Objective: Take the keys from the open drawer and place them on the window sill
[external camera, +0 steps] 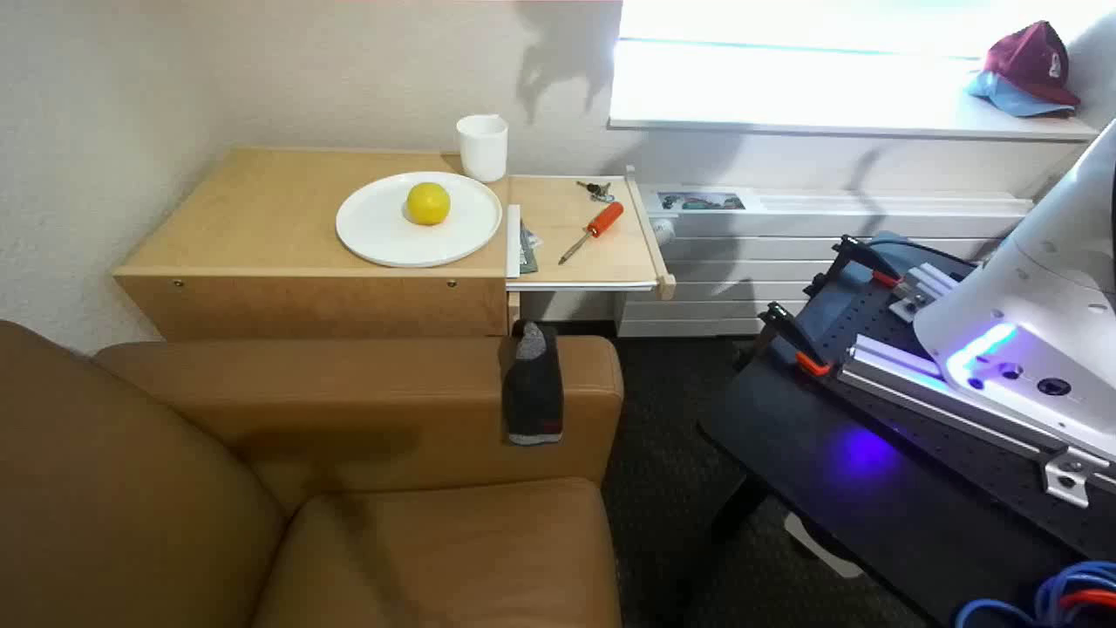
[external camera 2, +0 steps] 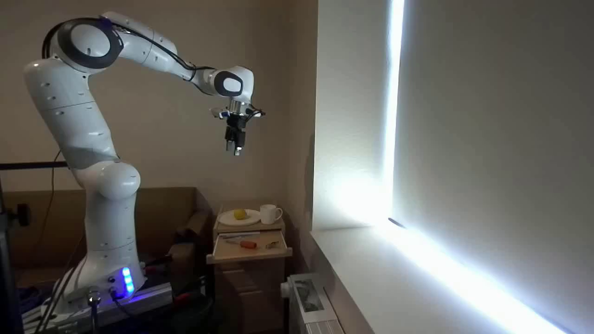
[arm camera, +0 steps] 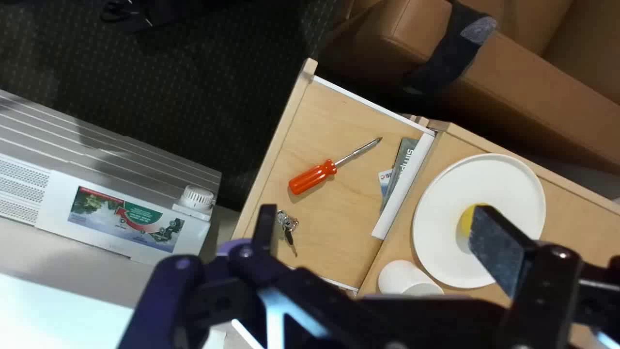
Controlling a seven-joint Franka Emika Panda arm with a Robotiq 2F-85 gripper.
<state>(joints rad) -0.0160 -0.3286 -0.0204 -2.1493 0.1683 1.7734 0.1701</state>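
Two robot fingers [arm camera: 501,252] stand wide apart, high above the open wooden drawer [arm camera: 339,213], where the keys [arm camera: 289,224] lie near its front edge, close to an orange-handled screwdriver [arm camera: 329,167].

Light-wood rectangular cabinet top [external camera: 270,201]: round white plate [external camera: 379,234] lying flat on it, cylindrical white mug [external camera: 484,153] with loop handle upright at one corner, just beside the plate, can't tell if touching
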